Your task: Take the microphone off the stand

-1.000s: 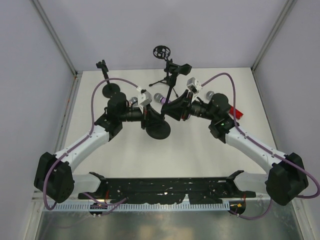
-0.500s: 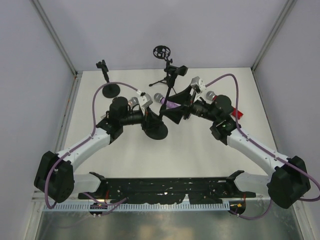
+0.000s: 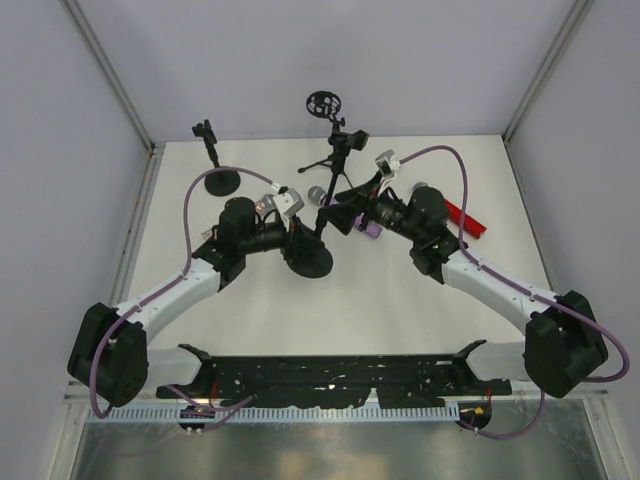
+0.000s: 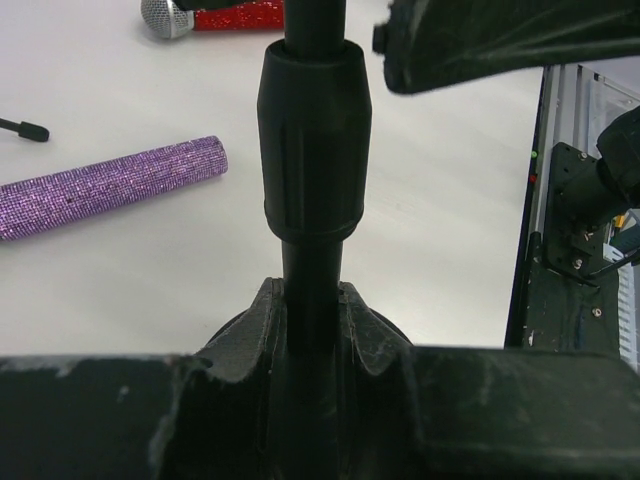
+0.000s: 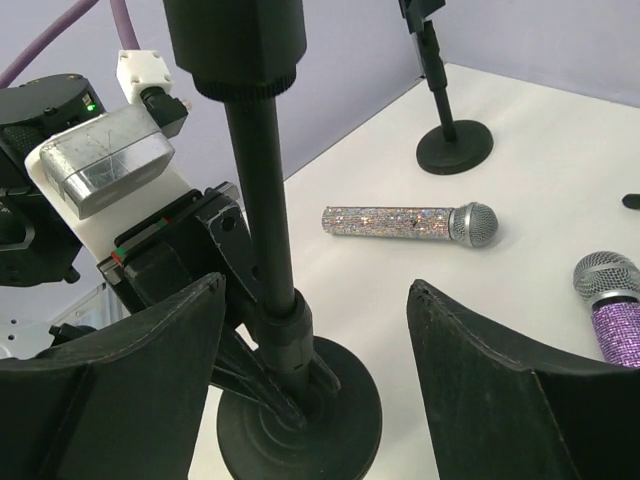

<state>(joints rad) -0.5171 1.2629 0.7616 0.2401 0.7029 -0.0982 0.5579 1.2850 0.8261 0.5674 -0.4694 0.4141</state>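
pinching the stand pole [image 5: 262,200] low, the left claw [image 4: 310,335] braces it; the spread right claw [image 5: 315,290] could clip it backing off, toppling it onto the purple microphone [image 4: 110,185]

Your left arm [image 3: 165,290] and right arm [image 3: 500,290] share one build: white shells on the long links, bulky black housings at the joints. A purple cable [image 3: 200,185] runs along each. Each wrist bears a silver-and-white camera block [image 5: 100,160] with a white plug. A small green light [image 5: 90,104] glows on one black housing. The right gripper [image 5: 315,290] has broad, matte black fingers [image 5: 490,390], scuffed pale at the edges.
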